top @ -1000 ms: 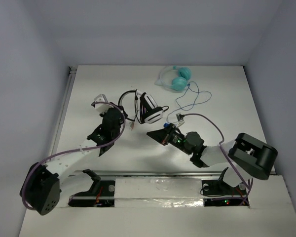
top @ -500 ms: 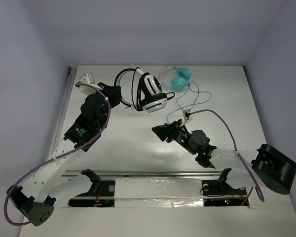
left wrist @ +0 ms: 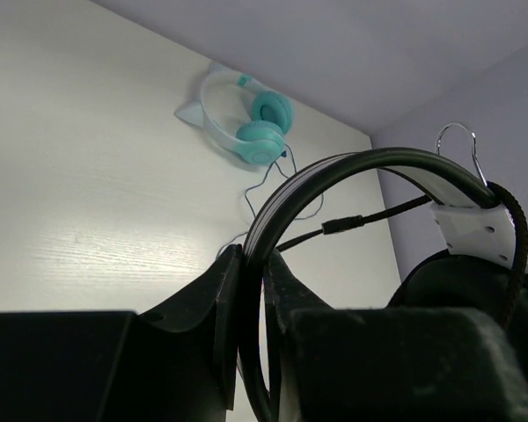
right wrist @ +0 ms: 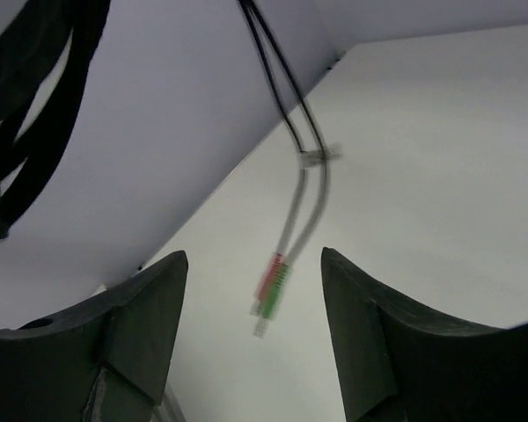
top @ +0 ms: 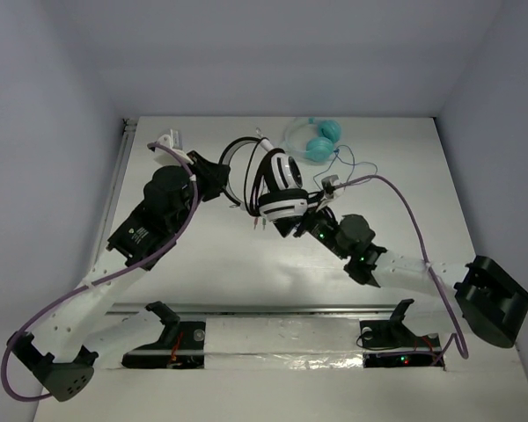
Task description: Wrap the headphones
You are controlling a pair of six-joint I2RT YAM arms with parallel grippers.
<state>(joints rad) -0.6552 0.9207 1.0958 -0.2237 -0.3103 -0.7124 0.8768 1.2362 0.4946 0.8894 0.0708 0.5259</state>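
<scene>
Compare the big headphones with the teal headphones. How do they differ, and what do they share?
The big headphones are white and black and look larger; the teal headphones are teal with a pale band. The left hand grips the big pair's headband, while the teal pair lies untouched on the table. The big pair's cable is black; the teal pair's cord is blue. Both have a headband, two earcups and a thin lead.

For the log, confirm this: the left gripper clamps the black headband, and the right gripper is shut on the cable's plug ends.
Not shut: the right wrist view shows the right gripper open, the plug ends hanging loose between its fingers. The left gripper does clamp the black headband.
</scene>
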